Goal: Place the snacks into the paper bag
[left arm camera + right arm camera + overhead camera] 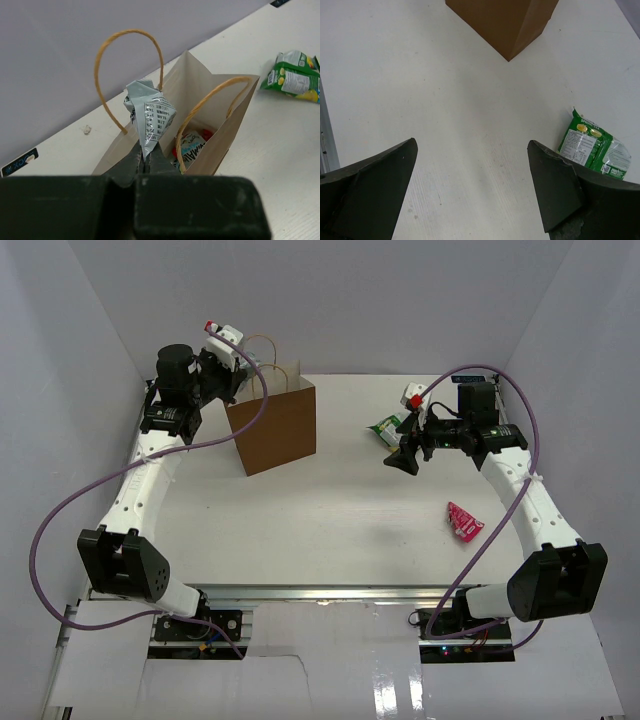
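Note:
The brown paper bag [275, 430] stands upright at the back left, handles up. My left gripper [236, 383] hovers over its far-left rim, shut on a silver-grey packet [150, 117], which hangs above the bag's open mouth [220, 137]. Other packets [192, 142] lie inside the bag. My right gripper [405, 455] is open and empty above the table, right of the bag. A green-and-white packet [388, 426] lies just behind it and also shows in the right wrist view [592, 150]. A red-pink packet [464, 521] lies at the right, beside my right arm.
White walls enclose the table on three sides. The bag's two looped handles [127, 37] stand on either side of the held packet. The bag's corner [505, 20] shows ahead of my right gripper [471, 145].

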